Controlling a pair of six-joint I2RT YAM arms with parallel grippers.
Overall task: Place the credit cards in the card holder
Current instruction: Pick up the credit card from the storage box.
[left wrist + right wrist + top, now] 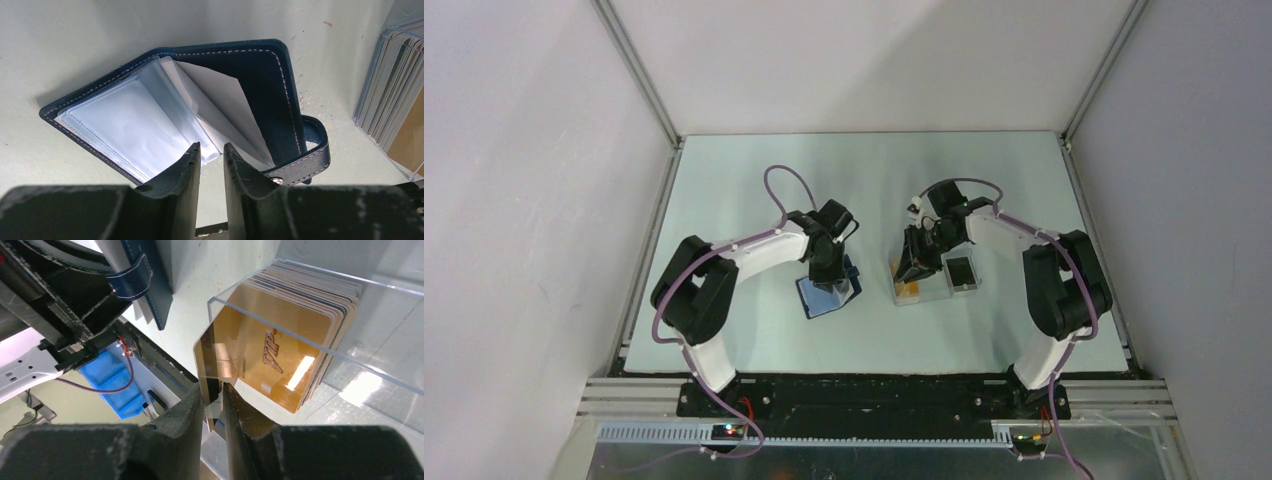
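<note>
On the pale counter [754, 345], right fingers [192, 407] are still parted around one credit card [235, 355] at the clear case [320, 279], left fingers [190, 162], narrowly parted, meet the open card holder [260, 75], grip unclear; draw the card out squarely, sparing its neighbours.

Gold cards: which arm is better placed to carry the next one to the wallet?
Right. The right fingers are still parted around a gold card's edge at the stack. The left fingers sit at the open wallet, away from the cards.
</note>
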